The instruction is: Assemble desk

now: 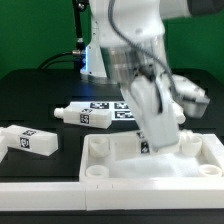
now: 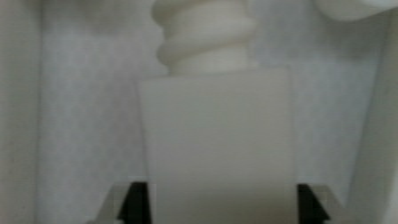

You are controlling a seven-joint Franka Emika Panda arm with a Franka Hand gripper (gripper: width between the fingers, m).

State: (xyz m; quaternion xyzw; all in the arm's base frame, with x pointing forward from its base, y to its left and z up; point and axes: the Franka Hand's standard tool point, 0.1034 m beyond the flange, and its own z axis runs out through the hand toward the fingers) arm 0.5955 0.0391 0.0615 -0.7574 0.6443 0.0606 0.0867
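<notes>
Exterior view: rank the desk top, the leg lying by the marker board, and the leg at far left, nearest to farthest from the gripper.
1. Desk top, directly under the gripper, which is shut on another leg.
2. Leg by the marker board, toward the exterior view's left; marker board just behind it.
3. Far-left leg, near the picture's edge.

Green backdrop behind a black table.

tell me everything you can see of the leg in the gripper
White plastic leg: a blocky square body with a twisted screw tip on the far end. The gripper clamps its near end from both sides. It stands roughly upright over the desk top; whether the tip touches it is hidden.
</notes>
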